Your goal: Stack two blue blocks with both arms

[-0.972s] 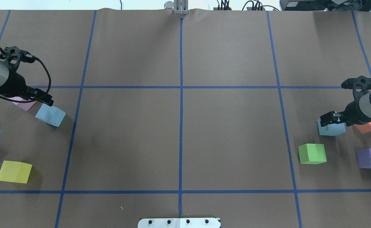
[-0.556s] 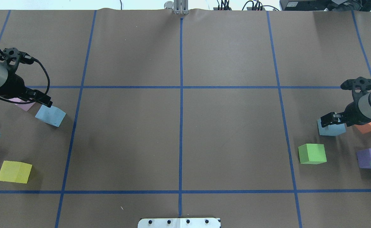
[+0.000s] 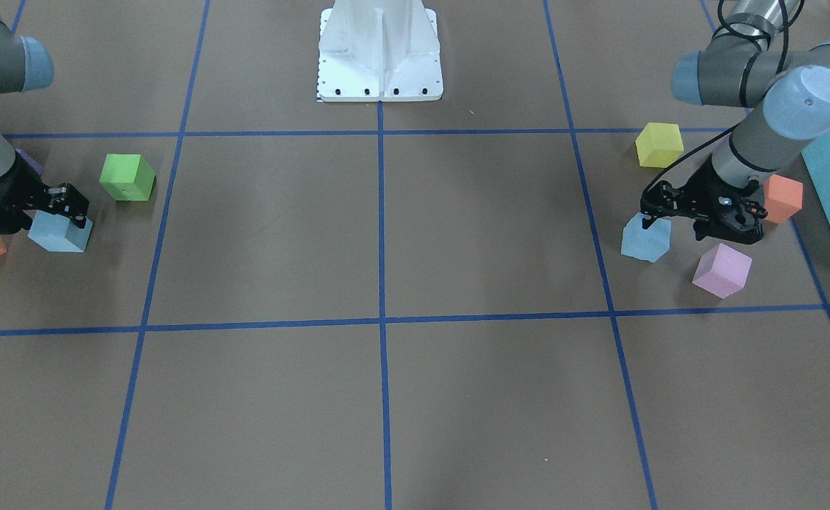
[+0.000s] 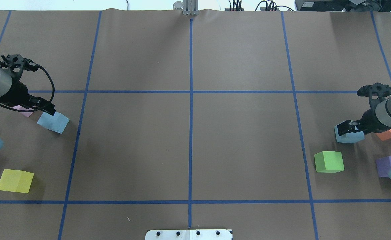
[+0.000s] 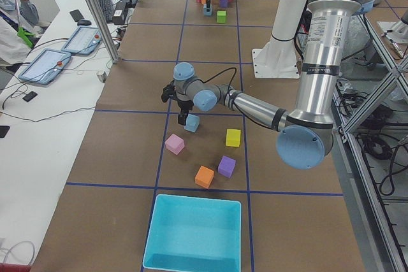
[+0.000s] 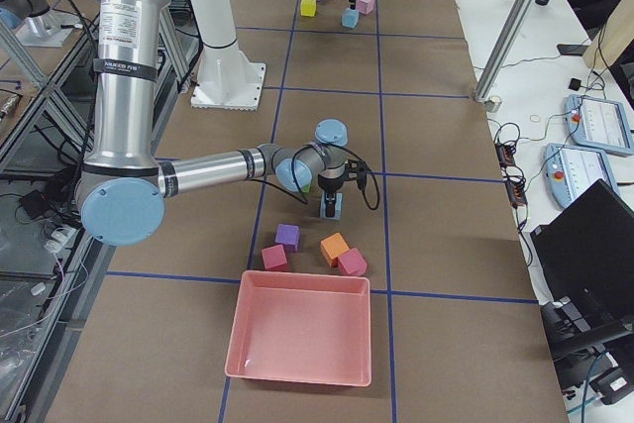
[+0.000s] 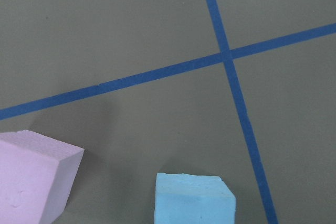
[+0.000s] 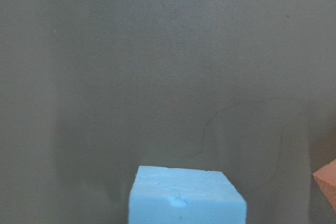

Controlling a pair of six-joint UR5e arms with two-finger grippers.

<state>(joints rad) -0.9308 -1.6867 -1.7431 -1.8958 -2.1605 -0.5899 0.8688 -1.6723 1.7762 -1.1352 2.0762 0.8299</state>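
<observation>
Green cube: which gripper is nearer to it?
Right. The right gripper is at the blue block next to the green cube; the left gripper is far off on the opposite side, at the other blue block.

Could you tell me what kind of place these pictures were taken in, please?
Most likely a robotics lab workcell: a brown paper-covered table taped into a blue grid, a grey jointed left arm and right arm on a white metal pedestal, and touchscreen teach pendants on a white side bench.
</observation>
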